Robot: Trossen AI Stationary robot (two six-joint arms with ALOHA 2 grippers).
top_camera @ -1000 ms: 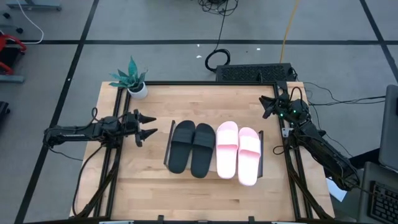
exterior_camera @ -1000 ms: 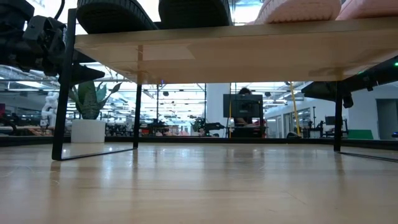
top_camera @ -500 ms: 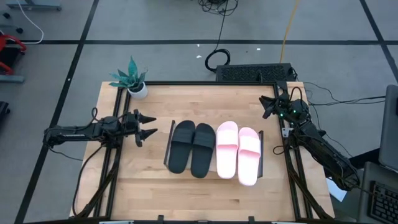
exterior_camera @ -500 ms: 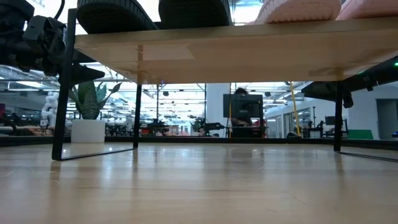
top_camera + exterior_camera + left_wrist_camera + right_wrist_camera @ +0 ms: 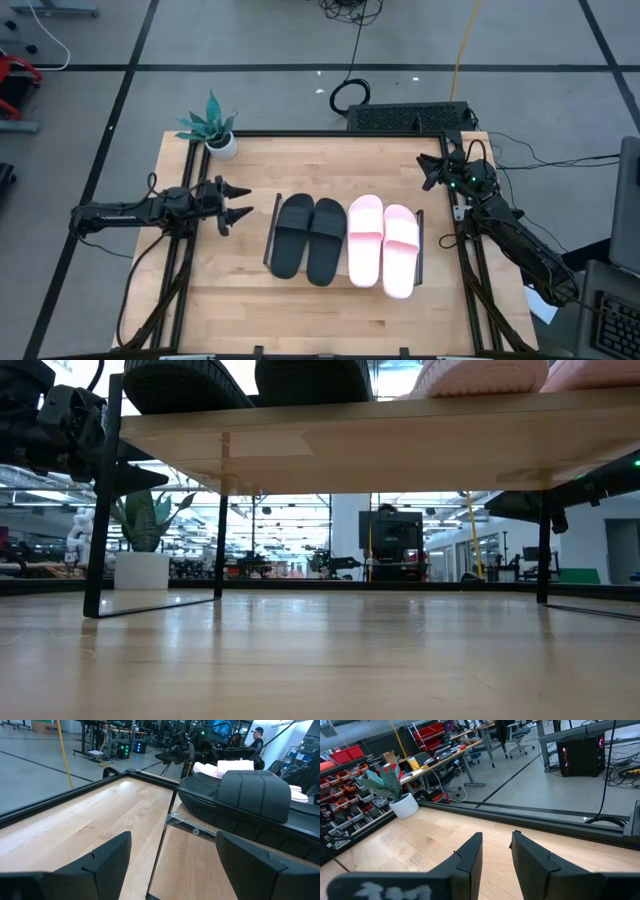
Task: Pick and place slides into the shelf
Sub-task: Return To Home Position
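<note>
**A:** Slides, where were they?

**B:** All on the shelf (image 5: pixel 271 236), mid counter (image 5: pixel 220 300). Two black slides (image 5: pixel 293 236) on the left-arm side, two pink slides (image 5: pixel 365 240) on the right-arm side. Four total, in one row, side by side.

**A:** Orientation?

**B:** Long axes all parallel, running across the shelf's short way, from the plant-side edge of the counter toward the opposite edge. Straps faced up. The outer pink one sat a bit farther from the plant-side edge than the rest. Which end was the toe, I couldn't tell for sure.

**A:** Hands?

**B:** Left hand (image 5: pixel 240 201) hovered just left of the shelf, fingers spread wide with nothing between them, aimed at the black pair. Right hand (image 5: pixel 427 171) was toward the counter's plant-side edge on the right, apart from the shelf. Its fingers showed only a narrow gap and held nothing.

**A:** Surface, room?

**B:** Light wood counter with black frame rails. One potted plant (image 5: pixel 216 131) at its left corner. Grey floor (image 5: pixel 250 40) with black tape lines, and one coiled cable (image 5: pixel 337 98) on it. The low view looked under the shelf board into a big workshop hall with racks and screens. The left wrist view caught one person (image 5: pixel 257 738) far off.
</note>
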